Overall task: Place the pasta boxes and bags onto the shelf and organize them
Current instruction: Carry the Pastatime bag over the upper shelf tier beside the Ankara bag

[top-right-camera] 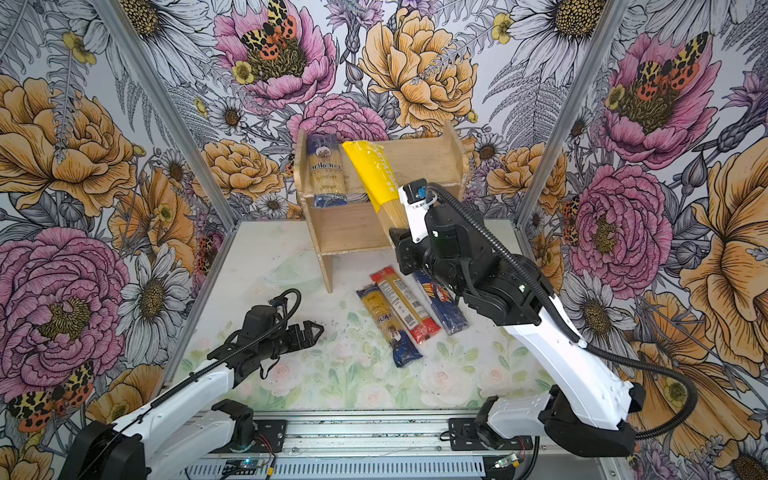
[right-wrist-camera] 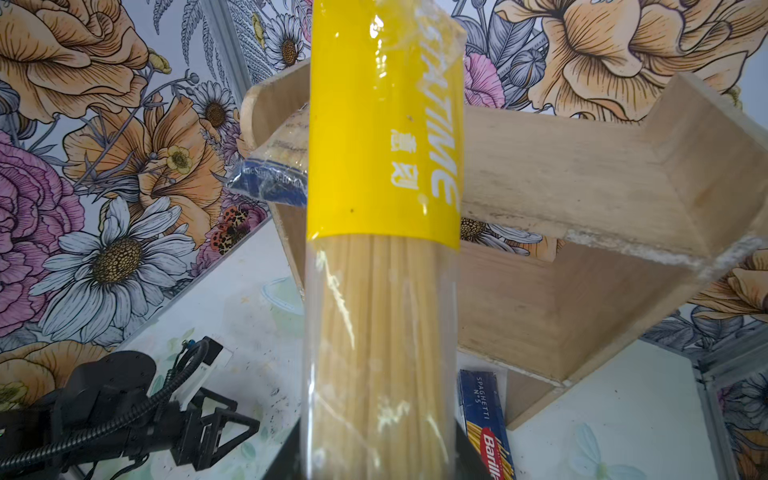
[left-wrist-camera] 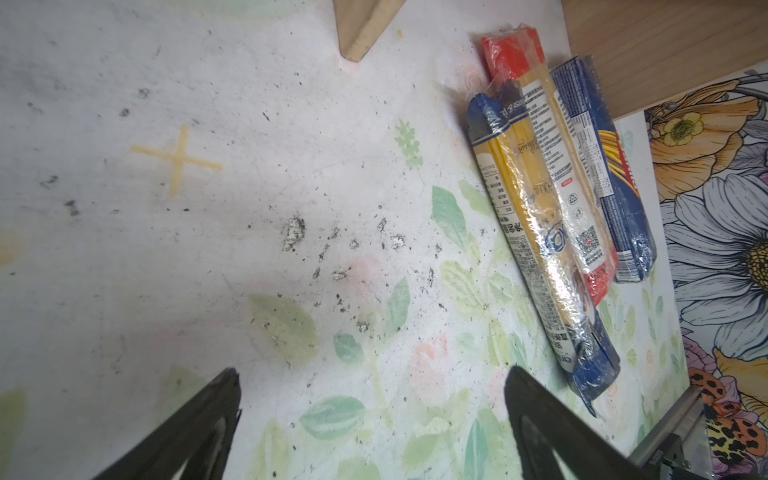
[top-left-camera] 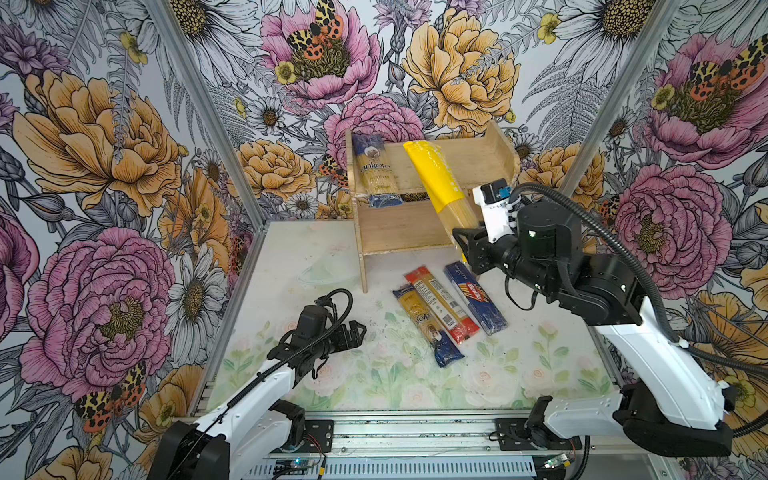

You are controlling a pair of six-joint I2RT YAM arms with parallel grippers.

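Two tiers make up the shelf (top-left-camera: 399,228) at the table's (top-left-camera: 332,374) 12 o'clock. The yellow-ended bag (top-left-camera: 436,178) slants across its upper tier, with the right gripper (top-left-camera: 467,244) clamped on its clear end. The "ankara" bag (top-left-camera: 376,174) lies at that tier's 9 o'clock end. At the shelf's 6 o'clock, side by side, lie the slimmer blue-ended bag (top-left-camera: 426,324), red-ended pack (top-left-camera: 442,303) and Barilla pack (top-left-camera: 476,297). At 8 o'clock the left gripper (top-left-camera: 359,330) gapes, empty.

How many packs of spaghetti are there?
5. The ankara bag lies on the shelf's top tier. The right hand holds the yellow-ended bag tilted over the shelf. On the table lie the slimmer blue-ended bag, the red-ended pack and the Barilla pack. None looks hidden.
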